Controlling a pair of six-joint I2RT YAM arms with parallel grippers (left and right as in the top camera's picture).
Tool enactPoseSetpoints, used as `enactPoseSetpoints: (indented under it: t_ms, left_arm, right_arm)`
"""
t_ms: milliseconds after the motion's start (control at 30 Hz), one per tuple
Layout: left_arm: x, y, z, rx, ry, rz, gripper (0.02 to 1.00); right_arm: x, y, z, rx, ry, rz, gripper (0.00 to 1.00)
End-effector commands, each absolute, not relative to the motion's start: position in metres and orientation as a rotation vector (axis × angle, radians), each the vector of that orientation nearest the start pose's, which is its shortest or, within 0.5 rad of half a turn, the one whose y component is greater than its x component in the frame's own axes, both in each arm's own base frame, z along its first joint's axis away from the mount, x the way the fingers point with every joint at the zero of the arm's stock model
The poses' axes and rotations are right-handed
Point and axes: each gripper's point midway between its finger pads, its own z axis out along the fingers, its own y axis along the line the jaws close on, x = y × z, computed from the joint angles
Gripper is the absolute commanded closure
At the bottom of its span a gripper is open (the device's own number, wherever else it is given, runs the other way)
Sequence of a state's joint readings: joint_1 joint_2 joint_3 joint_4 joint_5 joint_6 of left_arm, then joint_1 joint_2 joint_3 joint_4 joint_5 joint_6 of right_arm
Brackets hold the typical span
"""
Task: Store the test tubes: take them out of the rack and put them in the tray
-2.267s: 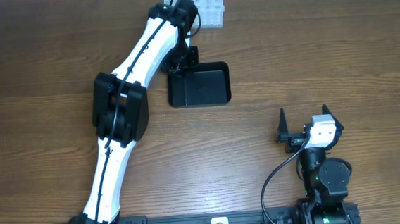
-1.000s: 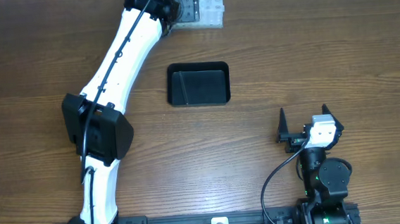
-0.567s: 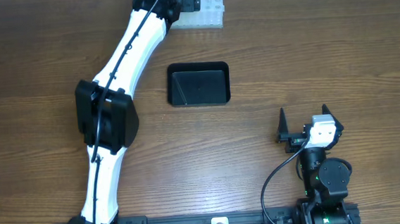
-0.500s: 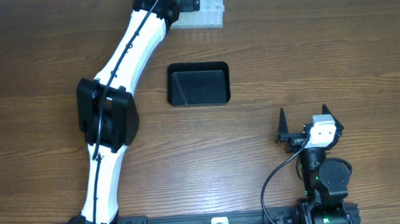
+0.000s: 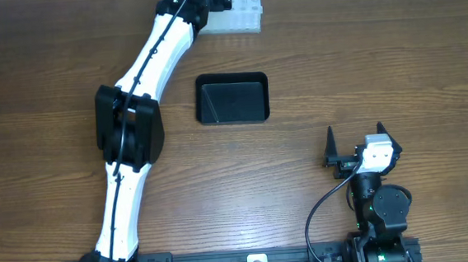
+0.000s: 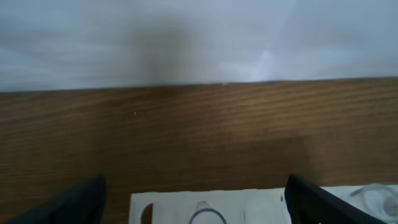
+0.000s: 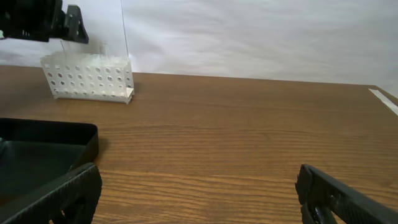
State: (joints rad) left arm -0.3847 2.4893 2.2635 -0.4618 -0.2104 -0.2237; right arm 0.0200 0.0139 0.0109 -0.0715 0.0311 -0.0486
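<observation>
Top view overhead, straight down. Left wrist close over rack [image 6: 249,208]. Right wrist low, far, sees same rack, tray [image 7: 62,134].

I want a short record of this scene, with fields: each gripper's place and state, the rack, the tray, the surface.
left gripper: open, over the test tube rack
right gripper: open, holding nothing, near its own arm's base
test tube rack: white, upright, at the table's far side, beyond the tray
tray: black, apart from the rack and from both grippers
table: brown wood
</observation>
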Motion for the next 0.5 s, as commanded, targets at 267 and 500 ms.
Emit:
enactPoseSetpoints:
  t_ms: [267,500]
  left_arm:
    - [0.6365,-0.2172,0.1188,0.112,2.24,-0.081,0.367]
    - [0.6368,-0.2173,0.1192,0.111,2.239,-0.082,0.656]
  right_arm:
    - [0.2462,-0.0002,0.1567,-0.03,1.645,-0.038,0.007]
    - [0.2462,-0.0002,0.1566,-0.03,1.645,-0.038,0.009]
